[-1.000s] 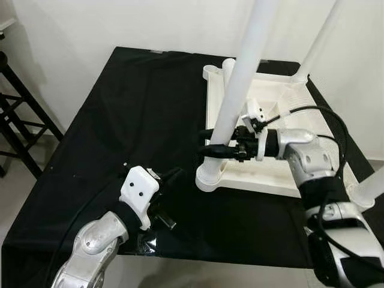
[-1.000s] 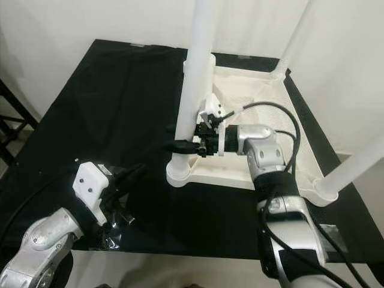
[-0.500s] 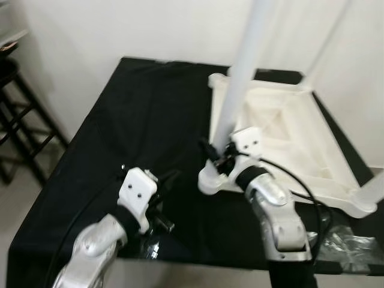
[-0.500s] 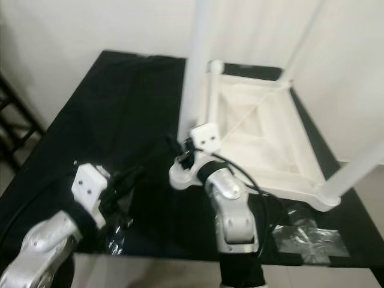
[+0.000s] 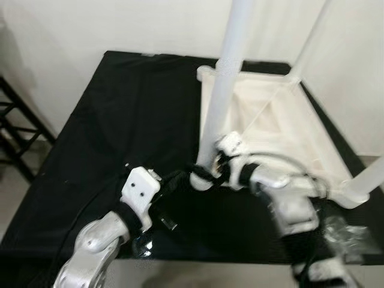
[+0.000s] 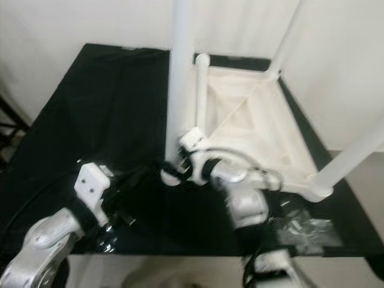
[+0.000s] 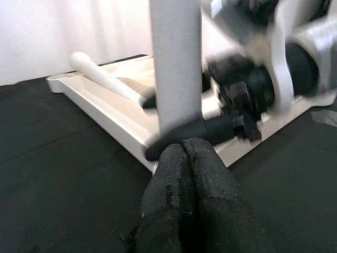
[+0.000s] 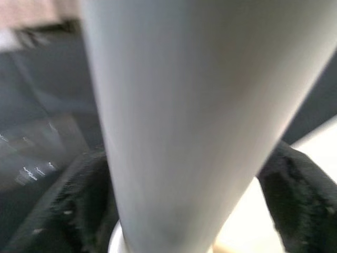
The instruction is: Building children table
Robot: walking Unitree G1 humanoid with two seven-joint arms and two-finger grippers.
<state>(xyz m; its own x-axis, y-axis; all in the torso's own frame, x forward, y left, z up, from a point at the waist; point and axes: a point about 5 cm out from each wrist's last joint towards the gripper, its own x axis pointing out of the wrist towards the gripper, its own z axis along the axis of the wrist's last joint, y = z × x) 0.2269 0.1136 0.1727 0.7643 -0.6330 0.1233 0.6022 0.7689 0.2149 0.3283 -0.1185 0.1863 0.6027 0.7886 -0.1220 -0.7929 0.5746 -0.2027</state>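
**Right pincer clamped low on the near leg**

The white children's table [image 5: 273, 129] lies upside down on the black-draped table [image 5: 120, 126], toward its right half, legs pointing up. The right pincer [image 5: 207, 172] is wrapped round the base of the near-left leg [image 5: 225, 84], one black finger on each side of the tube just above its corner socket — the right wrist view shows the leg [image 8: 174, 121] between the two dark pads, so it grips the leg. The right arm is motion-blurred in the head views. The left pincer [image 7: 185, 150] sits just short of that same corner, its fingers pressed together with nothing between them, over the black cloth.

By the look of it this is moulded plastic: light, stiff, smooth — likely slippery on a round tube, so a hold low by the socket seems the sensible place, where the leg has least leverage to wobble. A loose white leg [image 5: 210, 96] lies along the left rim of the upturned top. Two more legs stand at the far-right corner [image 5: 312, 36] and the near-right corner [image 5: 367, 183].

Room: open black cloth stretches left of the top; the wall is close behind, a dark stool frame [image 5: 15, 129] stands off the left edge, and crinkled clear wrapping [image 5: 348, 231] lies by the near-right edge.
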